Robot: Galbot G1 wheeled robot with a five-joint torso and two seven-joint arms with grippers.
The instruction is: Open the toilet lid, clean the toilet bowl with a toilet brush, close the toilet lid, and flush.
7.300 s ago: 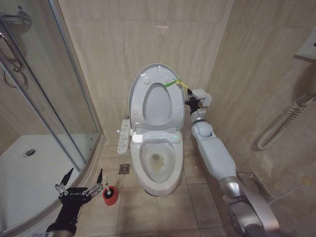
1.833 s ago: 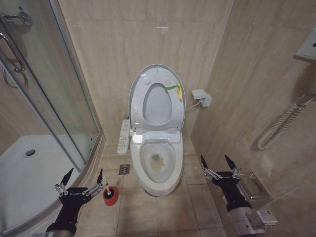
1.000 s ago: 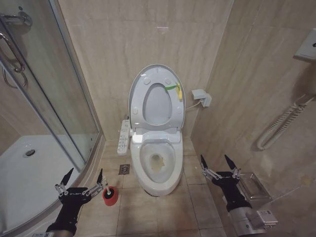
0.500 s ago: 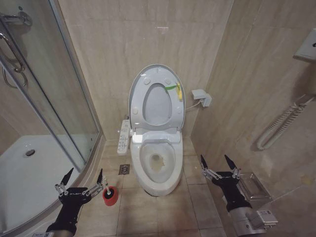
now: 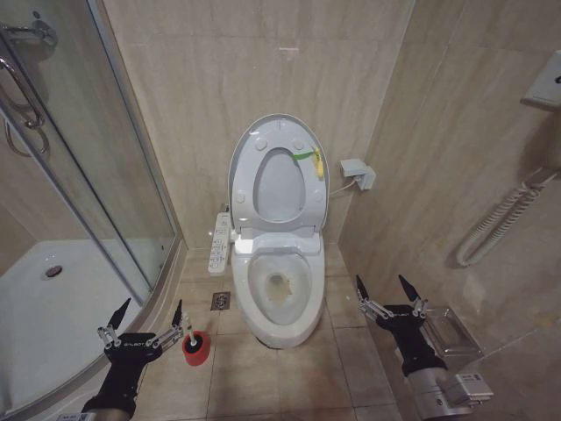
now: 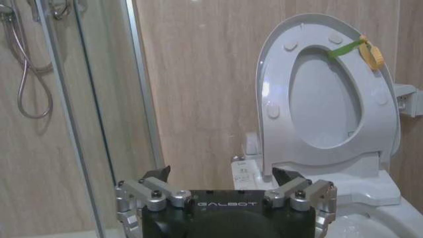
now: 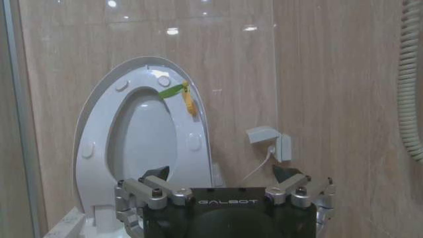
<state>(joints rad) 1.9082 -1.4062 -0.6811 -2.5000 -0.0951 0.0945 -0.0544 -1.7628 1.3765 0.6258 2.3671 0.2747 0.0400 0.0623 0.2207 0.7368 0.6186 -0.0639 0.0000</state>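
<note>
While toilet lid [image 5: 278,149] stands raised | toilet brush [image 5: 189,334] in red cup [image 5: 195,347] | left gripper [image 5: 145,317], right gripper [image 5: 386,290] spread wide, empty

1. The things are carried by a floor [image 5: 346,351] of beige tiles, bounded by tiled walls at the back and at the robot's right.
2. The toilet bowl [image 5: 279,303] is set on the floor against the back wall, roughly in the middle.
3. A small square drain [image 5: 220,301] is let into the tiles just beside the bowl's base, on the robot's left.
4. The red cup holding the toilet brush [image 5: 195,346] is stood on the floor nearer the robot than the drain, close to the curved shower base [image 5: 53,307].
5. The shower base is seated on the floor at the robot's left.
</note>
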